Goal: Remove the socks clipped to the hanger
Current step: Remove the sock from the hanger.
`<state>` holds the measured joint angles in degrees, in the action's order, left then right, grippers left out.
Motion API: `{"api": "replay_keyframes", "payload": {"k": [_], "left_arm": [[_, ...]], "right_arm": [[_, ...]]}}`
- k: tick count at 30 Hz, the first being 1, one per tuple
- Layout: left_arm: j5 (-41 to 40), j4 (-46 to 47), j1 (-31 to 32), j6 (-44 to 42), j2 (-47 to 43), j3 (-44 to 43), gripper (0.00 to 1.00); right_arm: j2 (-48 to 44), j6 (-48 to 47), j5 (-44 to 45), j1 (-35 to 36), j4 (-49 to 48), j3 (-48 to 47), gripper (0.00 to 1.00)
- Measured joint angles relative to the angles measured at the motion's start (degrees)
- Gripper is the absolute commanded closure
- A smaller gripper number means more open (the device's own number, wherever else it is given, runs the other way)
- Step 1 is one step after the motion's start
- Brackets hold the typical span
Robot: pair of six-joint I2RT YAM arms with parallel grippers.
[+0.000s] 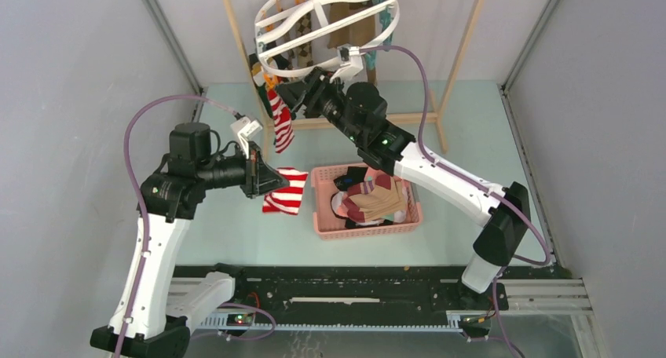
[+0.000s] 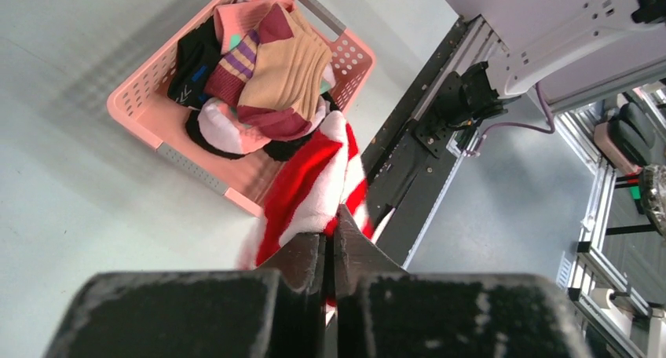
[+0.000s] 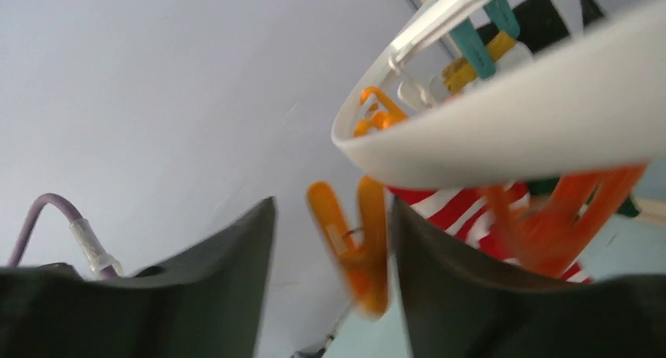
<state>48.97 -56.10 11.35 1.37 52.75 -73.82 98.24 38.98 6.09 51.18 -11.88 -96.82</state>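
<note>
The white oval hanger [image 1: 326, 24] hangs at the back, with several socks clipped under it. A red-and-white striped sock [image 1: 280, 122] dangles from its near left rim. My right gripper [image 1: 287, 95] is open just under that rim. In the right wrist view an empty orange clothespin [image 3: 357, 244] hangs between its fingers [image 3: 463, 287], below the hanger ring [image 3: 510, 130], with the clipped striped sock [image 3: 455, 209] behind. My left gripper [image 1: 259, 173] is shut on a second red-and-white striped sock [image 1: 287, 191], held left of the basket. That sock [image 2: 314, 193] droops from the left gripper [image 2: 330, 224].
A pink basket [image 1: 326, 224] in the middle of the table holds several socks [image 2: 275, 75]. A light wooden rack frame [image 1: 236, 36] carries the hanger. Teal and orange clothespins [image 3: 471, 48] dangle from the ring. A black rail [image 1: 353, 295] runs along the near edge.
</note>
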Motion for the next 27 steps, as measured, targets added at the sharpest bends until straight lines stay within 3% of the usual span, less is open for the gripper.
{"api": "replay_keyframes", "payload": {"k": [4,10,19,27], "left_arm": [[-0.8,-0.9,0.0,-1.7,-0.5,0.0,1.0],[-1.5,-1.7,0.0,-4.0,-1.4,0.0,1.0],[-2.3,-2.6,0.0,-7.0,-1.2,-0.1,1.0],[-2.3,-2.8,0.0,-9.2,-2.2,-0.1,1.0]], "right_arm": [[-2.8,0.5,-0.7,-0.5,-0.3,5.3,0.1],[-6.9,0.0,-4.3,-1.0,-0.9,11.1,0.02],[-12.8,-2.9,-19.1,-2.0,-4.6,18.8,0.03],[-14.5,-6.4,-31.9,0.4,-6.4,27.6,0.12]]}}
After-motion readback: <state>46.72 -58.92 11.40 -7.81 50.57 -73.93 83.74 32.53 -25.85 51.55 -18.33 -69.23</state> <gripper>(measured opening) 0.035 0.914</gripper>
